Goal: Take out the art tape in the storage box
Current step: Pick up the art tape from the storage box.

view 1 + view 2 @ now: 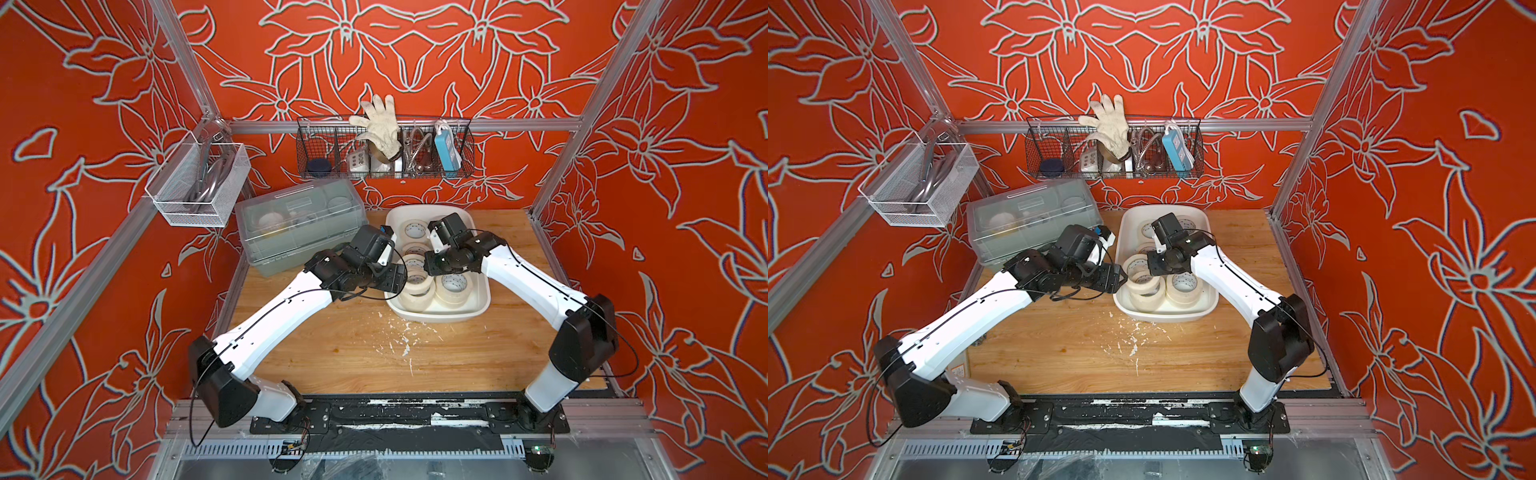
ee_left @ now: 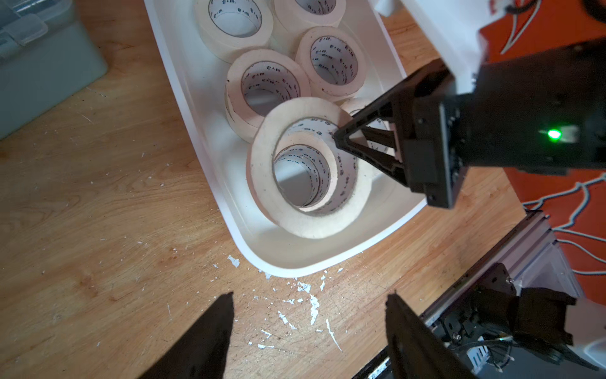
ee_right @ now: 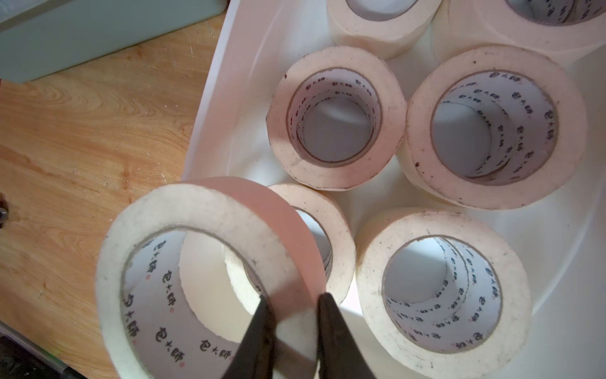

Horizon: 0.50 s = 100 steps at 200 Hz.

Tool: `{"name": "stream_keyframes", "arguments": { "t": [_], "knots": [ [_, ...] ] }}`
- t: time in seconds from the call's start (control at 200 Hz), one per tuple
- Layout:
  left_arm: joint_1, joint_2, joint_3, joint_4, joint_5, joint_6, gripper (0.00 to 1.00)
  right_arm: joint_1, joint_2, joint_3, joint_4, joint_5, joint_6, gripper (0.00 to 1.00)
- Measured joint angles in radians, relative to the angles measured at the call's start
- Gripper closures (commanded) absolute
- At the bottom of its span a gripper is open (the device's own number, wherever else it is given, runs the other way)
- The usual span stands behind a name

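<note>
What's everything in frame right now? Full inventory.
art tape rolls: several stacks, cream, inside storage box
lifted roll: one, cream, tilted above the stacks
storage box: one, white, table rear
lidded box: one, grey-green, beside storage box
wire basket: one, black, back rail
glove: one, off-white, in wire basket
power strip: one, blue-white, in wire basket
mesh basket: one, white, side rail
table: one, wood
left gripper: one, black, open, beside storage box
right gripper: one, black, shut on lifted roll
</note>
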Motion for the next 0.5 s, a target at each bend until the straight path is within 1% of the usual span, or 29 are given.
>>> {"name": "stream_keyframes", "arguments": {
  "t": [0.13, 0.375, 0.5],
  "knots": [
    [-0.015, 0.092, 0.055, -0.043, -0.023, 0.011, 0.4, 0.02, -0.039, -0.039, 0.018, 0.027, -0.003, 1.0],
    [-0.031, 0.189, 0.115, -0.093, -0.058, 0.023, 0.42, 0.035, -0.067, -0.063, 0.033, 0.049, -0.004, 1.0],
    [-0.035, 0.226, 0.15, -0.106, -0.114, 0.023, 0.46, 0.037, -0.074, -0.066, 0.038, 0.053, -0.004, 1.0]
  ]
}}
